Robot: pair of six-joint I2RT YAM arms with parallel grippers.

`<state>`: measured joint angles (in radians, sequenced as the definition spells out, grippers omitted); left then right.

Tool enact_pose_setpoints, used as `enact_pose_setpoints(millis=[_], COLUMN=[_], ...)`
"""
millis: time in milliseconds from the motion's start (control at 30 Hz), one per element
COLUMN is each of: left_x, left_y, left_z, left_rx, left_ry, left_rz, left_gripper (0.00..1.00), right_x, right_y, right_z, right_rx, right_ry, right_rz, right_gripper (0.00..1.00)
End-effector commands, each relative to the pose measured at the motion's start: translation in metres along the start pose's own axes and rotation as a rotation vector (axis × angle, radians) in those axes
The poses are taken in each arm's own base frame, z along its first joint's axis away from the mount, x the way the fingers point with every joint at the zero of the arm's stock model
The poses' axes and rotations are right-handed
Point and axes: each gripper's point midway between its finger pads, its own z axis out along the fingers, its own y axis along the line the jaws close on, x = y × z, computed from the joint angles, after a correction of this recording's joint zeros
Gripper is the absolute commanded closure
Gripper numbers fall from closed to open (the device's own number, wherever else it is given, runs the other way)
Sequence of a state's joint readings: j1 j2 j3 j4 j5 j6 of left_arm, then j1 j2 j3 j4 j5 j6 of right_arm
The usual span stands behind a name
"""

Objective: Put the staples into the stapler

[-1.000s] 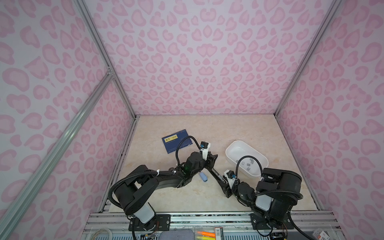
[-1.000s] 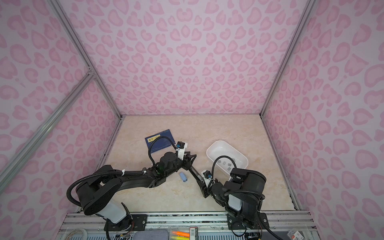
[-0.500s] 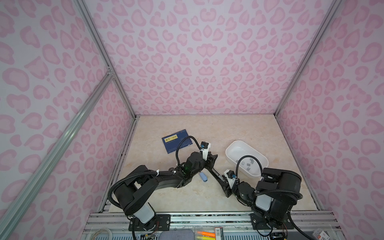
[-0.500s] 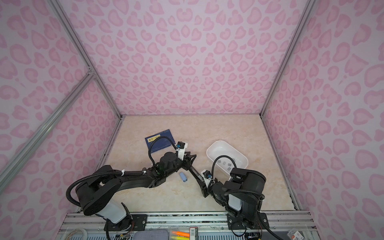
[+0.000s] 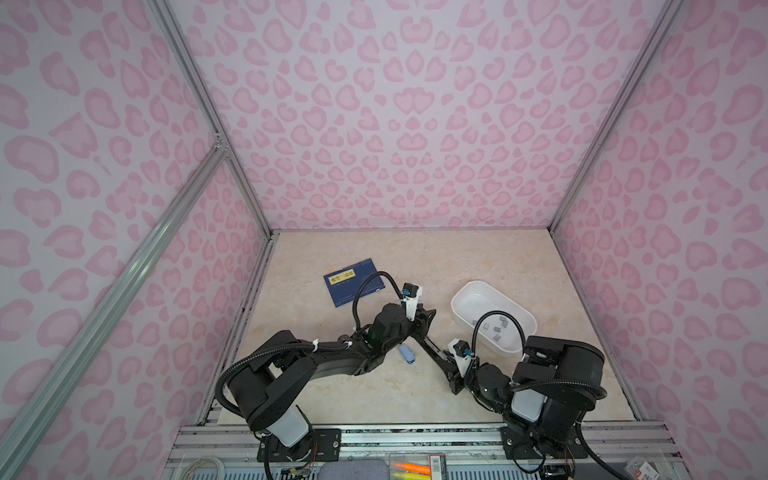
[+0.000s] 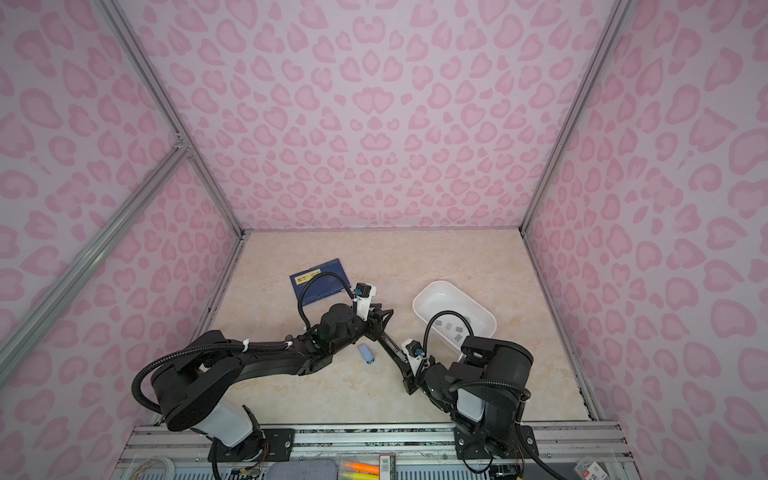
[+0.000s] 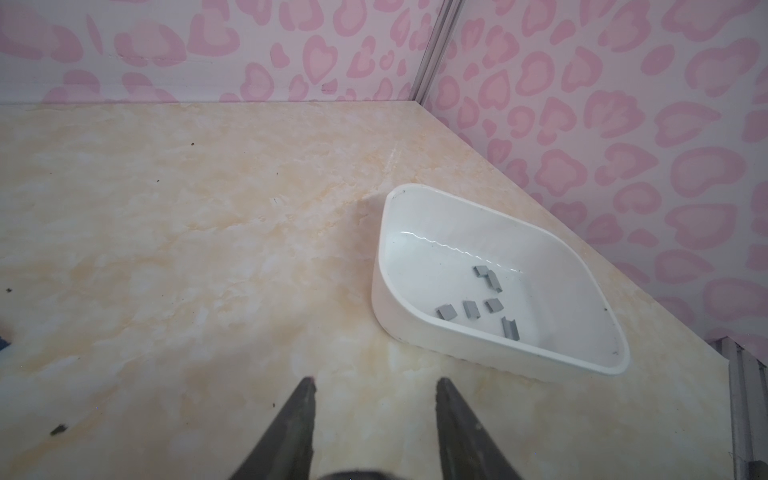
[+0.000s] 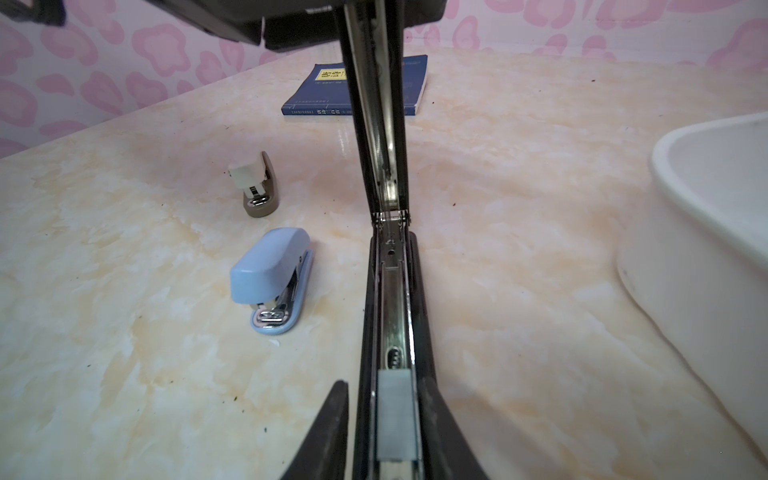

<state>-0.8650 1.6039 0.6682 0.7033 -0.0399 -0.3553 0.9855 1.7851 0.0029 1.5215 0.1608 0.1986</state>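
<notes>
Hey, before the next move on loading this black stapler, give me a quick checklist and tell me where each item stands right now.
1. Black stapler opened, channel exposed: ok.
2. Staple strip lying in the channel: ok.
3. Right gripper fingers firmly on the stapler's sides: cannot tell; they flank it closely.
4. Left gripper clear of any load: not ok, fingers apart with the stapler's top arm between them.
5. Stapler closed over the strip: not ok, its top arm stands raised.
6. Spare staples on hand in the white tray: ok.
</notes>
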Motion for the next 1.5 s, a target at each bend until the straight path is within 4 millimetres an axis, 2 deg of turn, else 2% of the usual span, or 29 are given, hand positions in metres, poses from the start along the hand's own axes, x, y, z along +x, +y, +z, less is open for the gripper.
enact_pose_setpoints(millis=[0,333,600,800,900,1000,1067,1300,1467], left_x=[0.007,0.004,0.021,0.029,0.032,0.032,0.033,0.036,0.03], left_y=[-0.003,-0.011,-0.033,-0.032,-0.032,-0.035,-0.036,-0.032,-0.031], left_z=[0.001,-0.001,-0.004,-0.009,-0.01,-0.011,-0.012,-0.007,-0.011], left_rx=[0.014,0.048,0.125,0.126,0.131,0.148,0.156,0.131,0.119], left_ry=[0.04,0.037,0.08,0.095,0.104,0.107,0.109,0.122,0.106], left_rz=[-0.009,-0.001,0.076,0.091,0.097,0.103,0.106,0.11,0.116], left_gripper=[0.53,0.53,0.52,0.5,0.43,0.28,0.21,0.18,0.12], right_x=[0.019,0.018,0.006,0.005,0.004,0.006,0.008,0.005,-0.002], right_y=[-0.012,-0.01,-0.006,-0.005,-0.005,-0.007,-0.007,-0.008,-0.009], right_z=[-0.02,-0.015,0.017,0.039,0.048,0.054,0.057,0.054,0.048], right_rx=[0.025,0.024,0.055,0.063,0.055,0.054,0.053,0.047,0.048], right_ry=[0.054,0.049,0.005,-0.004,-0.006,0.001,0.004,0.0,-0.017], right_rz=[-0.018,0.0,0.072,0.091,0.108,0.116,0.118,0.126,0.128], right_gripper=[0.74,0.9,0.96,0.97,0.97,0.97,0.97,0.96,0.83])
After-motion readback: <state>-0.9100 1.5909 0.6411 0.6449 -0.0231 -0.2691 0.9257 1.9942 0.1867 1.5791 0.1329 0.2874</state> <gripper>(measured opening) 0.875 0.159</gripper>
